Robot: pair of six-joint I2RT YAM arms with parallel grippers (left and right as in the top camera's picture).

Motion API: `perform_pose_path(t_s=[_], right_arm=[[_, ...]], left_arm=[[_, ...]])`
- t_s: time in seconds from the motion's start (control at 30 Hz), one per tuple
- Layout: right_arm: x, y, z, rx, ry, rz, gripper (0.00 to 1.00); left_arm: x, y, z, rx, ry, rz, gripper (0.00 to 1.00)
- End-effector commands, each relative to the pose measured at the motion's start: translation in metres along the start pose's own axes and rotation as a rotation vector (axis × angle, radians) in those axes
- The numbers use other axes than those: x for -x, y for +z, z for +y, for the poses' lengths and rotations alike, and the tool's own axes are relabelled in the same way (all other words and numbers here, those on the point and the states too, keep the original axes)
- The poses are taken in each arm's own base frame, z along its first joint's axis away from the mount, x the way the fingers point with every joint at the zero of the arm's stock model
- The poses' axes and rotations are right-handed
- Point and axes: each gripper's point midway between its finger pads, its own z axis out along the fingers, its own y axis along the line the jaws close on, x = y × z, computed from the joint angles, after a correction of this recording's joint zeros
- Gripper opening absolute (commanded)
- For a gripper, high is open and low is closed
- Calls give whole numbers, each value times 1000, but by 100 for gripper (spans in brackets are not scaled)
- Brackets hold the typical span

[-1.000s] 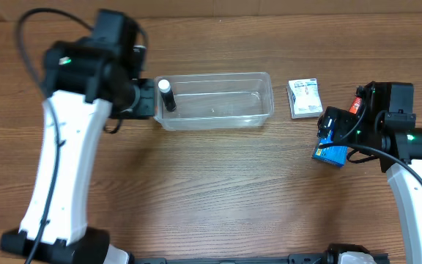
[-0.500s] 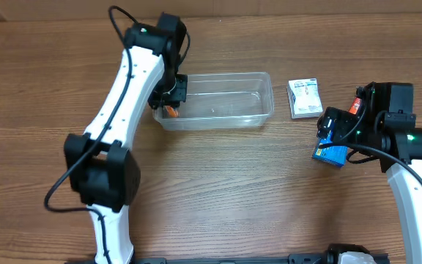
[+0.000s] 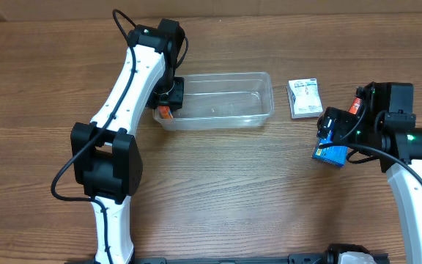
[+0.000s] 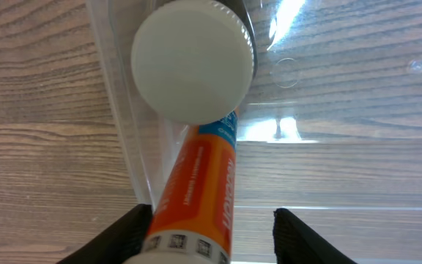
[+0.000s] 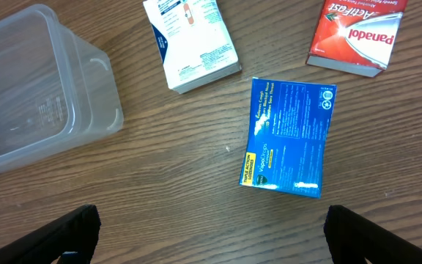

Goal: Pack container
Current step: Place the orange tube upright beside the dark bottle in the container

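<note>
The left gripper [image 3: 168, 99] hung over the left end of the container [image 3: 215, 99]. In the left wrist view its fingers [image 4: 123, 236] were spread wider than the orange tube [image 4: 200, 194] that ran up between them. The tube lay just beside the left finger, with a clear gap to the right one. Whether the left finger actually touched the tube could not be told. The tube was tilted, and its white cap [image 4: 193, 60] was at the upper end, between the gripper's fingers. Its other end pointed down into the container's left corner, away from the gripper. From overhead only a bit of orange [image 3: 164, 111] showed at that corner.

The container stood on the table [image 3: 218, 191], long side left to right, its right part bare. Near its right end lay a white box [image 3: 305, 97], flat on the table. Farther right and nearer the front lay a blue box [image 5: 288, 136], apart from the white one. The right gripper [image 3: 333, 130] hovered above the blue box, fingers [image 5: 72, 231] wide apart with nothing between them. A red box [image 5: 354, 37] lay just beyond the blue one.
</note>
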Motion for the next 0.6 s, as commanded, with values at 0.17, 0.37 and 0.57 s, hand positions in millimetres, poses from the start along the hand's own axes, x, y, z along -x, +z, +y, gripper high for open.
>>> perform_pose_path(t_s=[0.17,0.37,0.57], right_arm=[[7,-5,2,6,4,-20,100],[6,-5,1,5,5,-16,100],[19,-27,7,9,-15,-48,100]], left_arm=[[4,-9,4,6,9,-28,62],[31,-86,3,-43,24,-245,69],[11,-205,32,-101,-49,-513,88]])
